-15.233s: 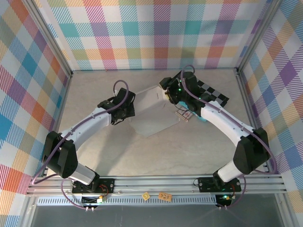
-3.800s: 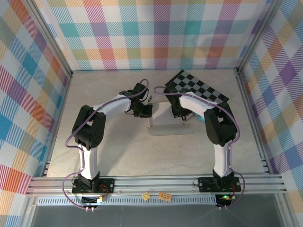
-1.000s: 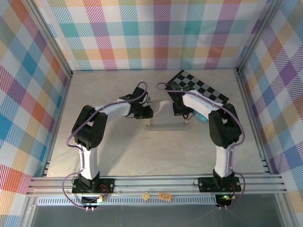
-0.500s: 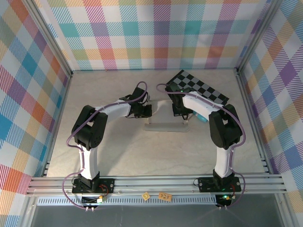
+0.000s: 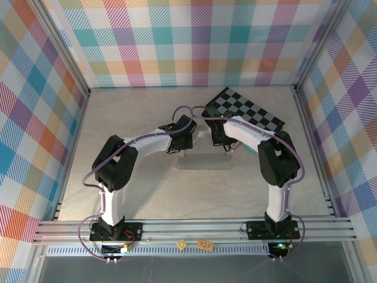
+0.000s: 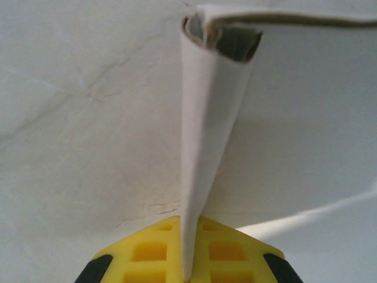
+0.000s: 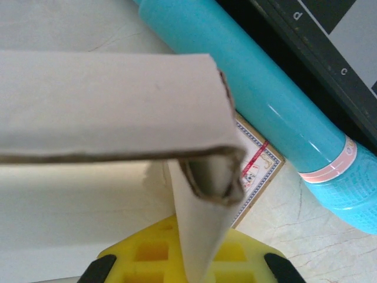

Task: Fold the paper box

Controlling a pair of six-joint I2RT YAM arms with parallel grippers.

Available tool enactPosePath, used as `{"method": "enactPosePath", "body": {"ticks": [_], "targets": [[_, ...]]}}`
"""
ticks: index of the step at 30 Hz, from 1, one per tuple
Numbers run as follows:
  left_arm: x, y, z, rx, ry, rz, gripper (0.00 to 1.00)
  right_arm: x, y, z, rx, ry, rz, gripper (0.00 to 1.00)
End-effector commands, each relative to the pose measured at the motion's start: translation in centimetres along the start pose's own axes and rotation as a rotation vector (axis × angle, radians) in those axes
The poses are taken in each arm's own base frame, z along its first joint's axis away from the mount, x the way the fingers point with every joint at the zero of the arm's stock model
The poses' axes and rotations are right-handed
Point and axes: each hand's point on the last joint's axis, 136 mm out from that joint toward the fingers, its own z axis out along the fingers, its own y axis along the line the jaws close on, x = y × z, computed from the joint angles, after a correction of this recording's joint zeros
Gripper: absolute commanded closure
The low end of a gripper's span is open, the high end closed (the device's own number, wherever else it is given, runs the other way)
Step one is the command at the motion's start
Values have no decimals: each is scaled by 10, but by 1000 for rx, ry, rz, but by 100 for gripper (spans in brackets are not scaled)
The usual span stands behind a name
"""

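Starting nearest us, we are following the left arm (image 5: pixel 144 140) and right arm (image 5: pixel 250 134) up from the near rail to where they are meeting over the middle of the table (image 5: pixel 147 194). The paper box (image 5: pixel 203 159) is lying there as a pale low strip between both wrists. Close up, we are seeing what the overhead flattens. The left gripper (image 6: pixel 188 262) is pinching one upright end flap in closed yellow jaws, and the right gripper (image 7: pixel 197 259) is clamping the opposite flap likewise (each flap curling over on top). Beyond the right gripper, a teal tube (image 7: pixel 259 100) is lying beside a printed packet (image 7: pixel 256 165), with the checkered board (image 5: pixel 247 112) farther back. We are counting two arms, two grippers, one box, one tube, one packet and one board.
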Motion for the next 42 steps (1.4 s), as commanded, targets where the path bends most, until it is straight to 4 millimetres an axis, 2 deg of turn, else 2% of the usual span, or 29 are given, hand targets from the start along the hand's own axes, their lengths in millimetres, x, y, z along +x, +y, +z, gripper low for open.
{"method": "enactPosePath", "body": {"ticks": [1, 5, 12, 14, 19, 22, 33, 42], "targets": [[18, 50, 3, -223, 35, -43, 100, 8, -14, -5, 52, 13, -2, 100], [16, 44, 4, -188, 34, -42, 100, 7, -12, -5, 45, 10, -5, 100], [-7, 14, -19, -2, -18, -29, 55, 6, -11, -5, 39, 6, -11, 100], [-14, 8, -25, 54, -21, -34, 51, 6, -10, -5, 35, 5, -12, 100], [-22, -4, -29, 152, -23, -20, 52, 6, -9, -4, 35, 8, -19, 100], [-19, -13, -26, 215, 1, -6, 55, 6, -8, -4, 34, 10, -19, 100], [-9, 0, -9, 159, 58, 15, 67, 6, -8, -5, 27, 12, -19, 100], [-9, 5, 3, 113, 56, 23, 84, 6, -8, -7, 24, 10, -15, 100]]}}
